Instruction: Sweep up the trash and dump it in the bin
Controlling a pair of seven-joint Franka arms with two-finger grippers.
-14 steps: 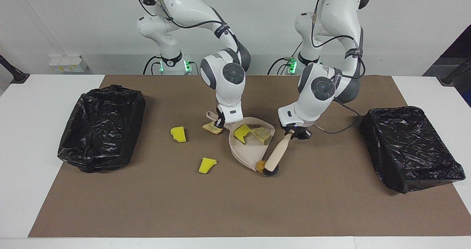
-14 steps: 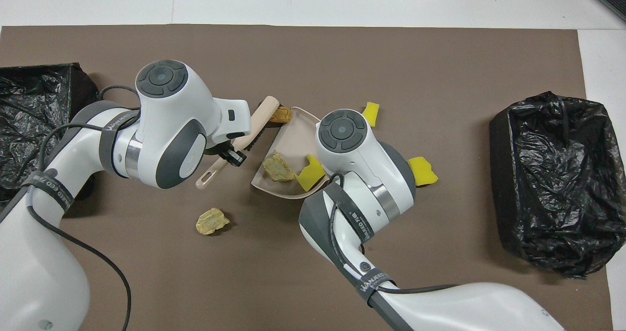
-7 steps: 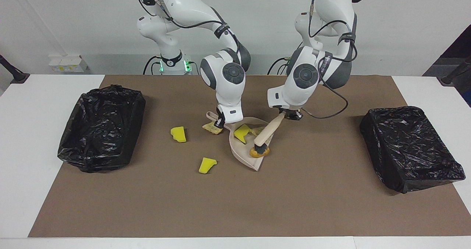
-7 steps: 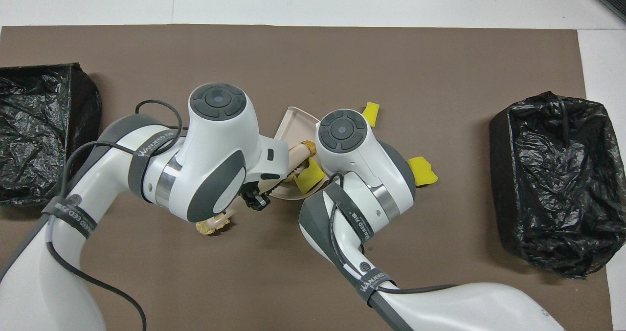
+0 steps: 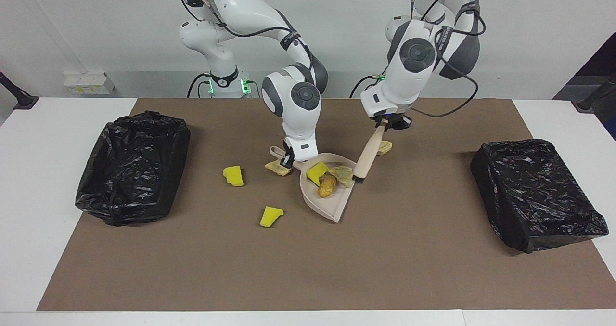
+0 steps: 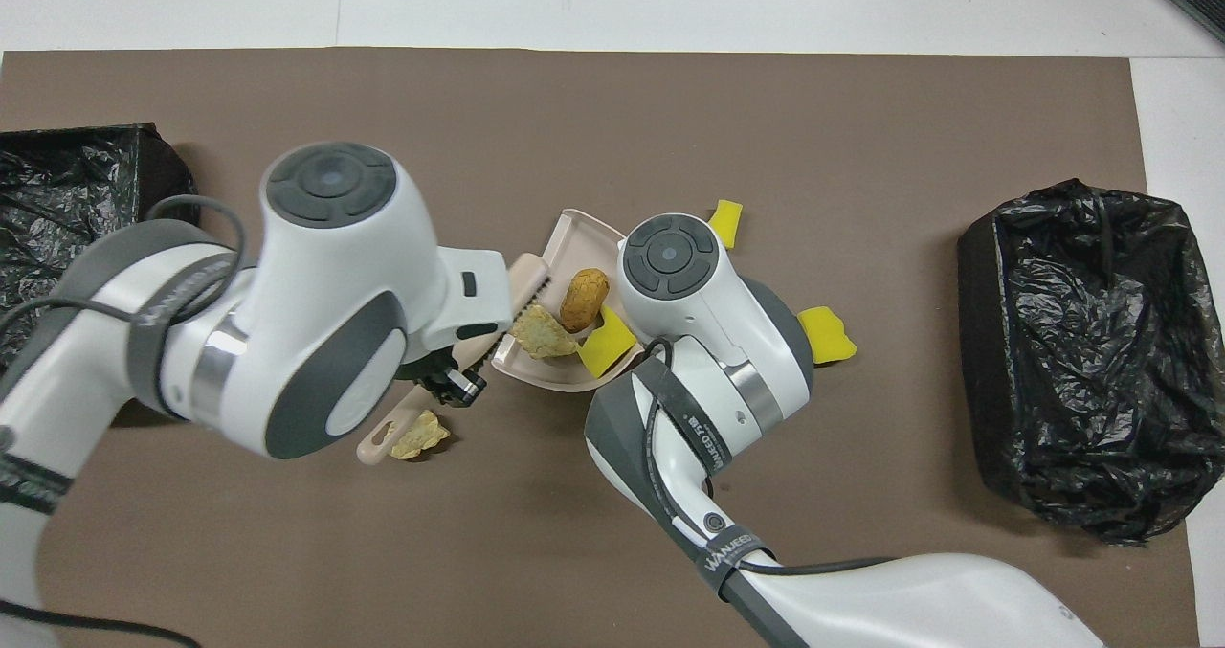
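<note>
Sweeping hand: the left gripper (image 5: 385, 122) is clenched on the top of the brush (image 5: 366, 153) handle, over the loose beige scrap (image 5: 385, 147).
Brush axis: it slants down from that gripper and away from the robots. Its dark head is at the dustpan (image 5: 329, 206) lip, near the middle of the lip.
Holding hand: the right gripper (image 5: 287, 160) is closed on the dustpan's handle and keeps it flat on the mat. The pan's mouth faces the left arm's end of the table.
Already in the pan: a yellow wedge (image 5: 315, 172), the orange nugget (image 5: 327, 185) and a beige cracker piece (image 5: 342, 174).
Key relation: the loose beige scrap lies on the mat nearer the robots than the brush head, under the handle end and outside the pan. I reckon the bristles must go round it and drive it away from the robots into the mouth. The left arm is the nearer one.
Other scraps: a second beige scrap (image 5: 278, 168) sits just beside the right gripper. One yellow scrap (image 5: 233, 176) and another yellow scrap (image 5: 270, 216) lie toward the right arm's end, at the pan's closed back.
Risk: my guess is that those three need the pan re-aimed first.
Bins: the right-end bin (image 5: 132, 169) and the left-end bin (image 5: 534, 191) are both well apart from the pan. Nothing has been dumped from this load yet.
</note>
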